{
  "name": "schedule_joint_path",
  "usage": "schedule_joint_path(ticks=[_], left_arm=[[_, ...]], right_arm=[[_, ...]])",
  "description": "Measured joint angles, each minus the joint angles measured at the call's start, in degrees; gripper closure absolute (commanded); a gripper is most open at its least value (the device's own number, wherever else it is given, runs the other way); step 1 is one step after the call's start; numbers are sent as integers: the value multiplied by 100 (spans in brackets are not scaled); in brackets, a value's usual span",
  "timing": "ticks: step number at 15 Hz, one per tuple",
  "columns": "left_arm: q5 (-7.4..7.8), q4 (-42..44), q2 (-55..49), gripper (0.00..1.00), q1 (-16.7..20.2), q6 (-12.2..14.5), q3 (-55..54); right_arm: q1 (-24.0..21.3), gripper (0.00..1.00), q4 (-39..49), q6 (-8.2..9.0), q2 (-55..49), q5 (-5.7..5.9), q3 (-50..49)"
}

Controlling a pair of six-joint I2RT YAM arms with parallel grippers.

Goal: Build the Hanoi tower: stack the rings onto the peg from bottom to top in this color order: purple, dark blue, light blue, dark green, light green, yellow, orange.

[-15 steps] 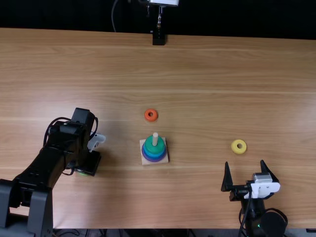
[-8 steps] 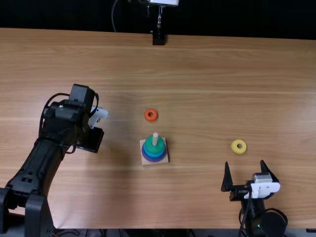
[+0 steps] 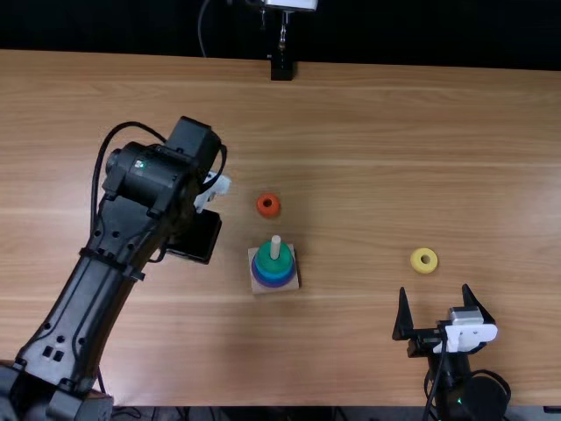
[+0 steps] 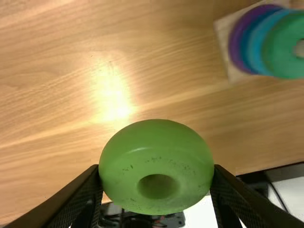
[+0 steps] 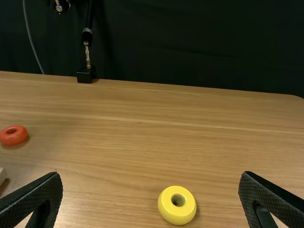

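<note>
Between the two flat black fingers of my left gripper I have a rounded light green ring pinched, one finger touching each side, the jaws parted by just its width. It is held up off the light brown wooden table, its hole turned toward my wrist camera. Near it, to the right, is a pale square base with its upright round peg poking out above four stacked flat rings: purple ring lowest, then dark blue ring, light blue ring and dark green ring on top. Just beyond the base, toward the far edge, a small orange ring lies flat. Well apart, over on the right, my right gripper stands wide open and empty, with a thick yellow ring lying on the wood past its fingertips
</note>
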Motion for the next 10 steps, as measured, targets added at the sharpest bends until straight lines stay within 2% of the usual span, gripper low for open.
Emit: schedule_joint_path(ticks=[5,10], left_arm=[[2,4,885,100,-702,-551,1495],[0,-11,1012,100,-1145,-938,1681]], right_arm=[[0,0,0,2,0,0,-2],[-2,0,-2,2,0,0,0]])
